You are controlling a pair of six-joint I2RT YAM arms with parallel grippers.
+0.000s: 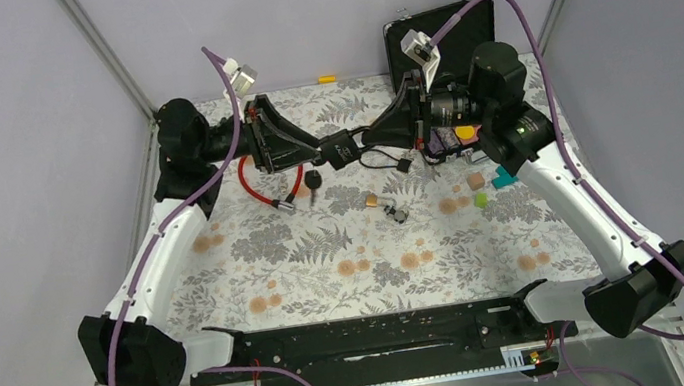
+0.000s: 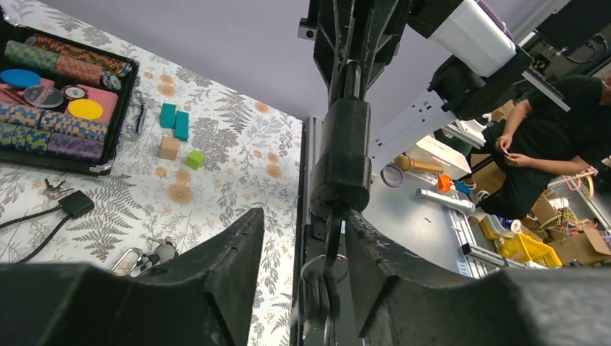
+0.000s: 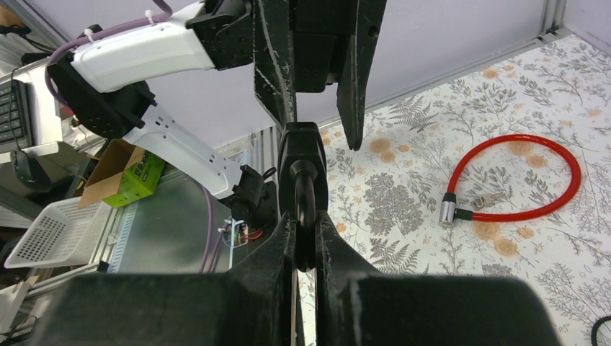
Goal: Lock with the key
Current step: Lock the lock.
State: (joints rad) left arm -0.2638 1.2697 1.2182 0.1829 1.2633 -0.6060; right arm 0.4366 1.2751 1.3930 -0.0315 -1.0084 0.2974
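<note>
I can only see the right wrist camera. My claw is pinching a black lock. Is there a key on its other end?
Observer: Yes. The left wrist view shows keys on a ring hanging from the far end of the black lock, between the left claw's fingers.
Child: Is that claw squeezing them?
Observer: It doesn't look like it. In that view its fingers stand apart around the keys, with a gap showing.
Child: What else is on the table that I can't see?
Observer: Near the right claw there is an open case of poker chips, with coloured blocks beside it.
</note>
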